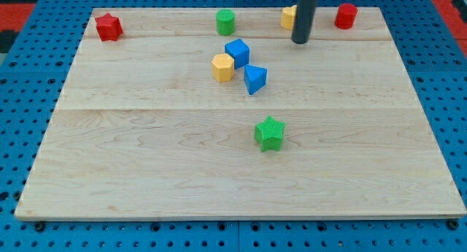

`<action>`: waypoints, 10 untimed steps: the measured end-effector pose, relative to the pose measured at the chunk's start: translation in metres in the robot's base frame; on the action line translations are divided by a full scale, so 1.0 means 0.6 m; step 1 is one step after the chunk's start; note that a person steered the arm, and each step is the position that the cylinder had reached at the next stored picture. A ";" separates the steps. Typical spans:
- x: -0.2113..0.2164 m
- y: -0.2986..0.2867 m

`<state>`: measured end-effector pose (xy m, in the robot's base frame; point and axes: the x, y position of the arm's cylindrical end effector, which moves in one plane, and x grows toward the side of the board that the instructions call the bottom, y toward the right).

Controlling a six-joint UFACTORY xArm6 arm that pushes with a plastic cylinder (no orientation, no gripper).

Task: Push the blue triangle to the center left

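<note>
Eight blocks on the wooden worktop, counted by colour: two red, two green, two yellow, two blue minus nothing, so eight in all. Red: a red star at the view's top left corner and a red cylinder at the top right. Green: a green cylinder at top centre and a green star alone below the middle. Yellow: a yellow hexagon in the central cluster and a yellow block at the top, shape unclear, partly hidden behind the rod. Blue: a blue cube and the blue triangle. The blue triangle sits just right of centre in the upper half, just below-right of the blue cube, near touching it; the yellow hexagon touches the cube's lower left. No pincer on this arm, so no released or clenched state to give; only a dark rod. My tip rests on the worktop at the top, right of the cluster, up-right of the blue triangle and apart from it, just beside the yellow block.
</note>
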<state>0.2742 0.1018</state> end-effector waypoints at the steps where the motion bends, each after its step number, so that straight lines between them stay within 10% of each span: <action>1: -0.061 -0.055; 4: -0.137 0.012; 7: 0.086 0.014; 10: 0.130 -0.059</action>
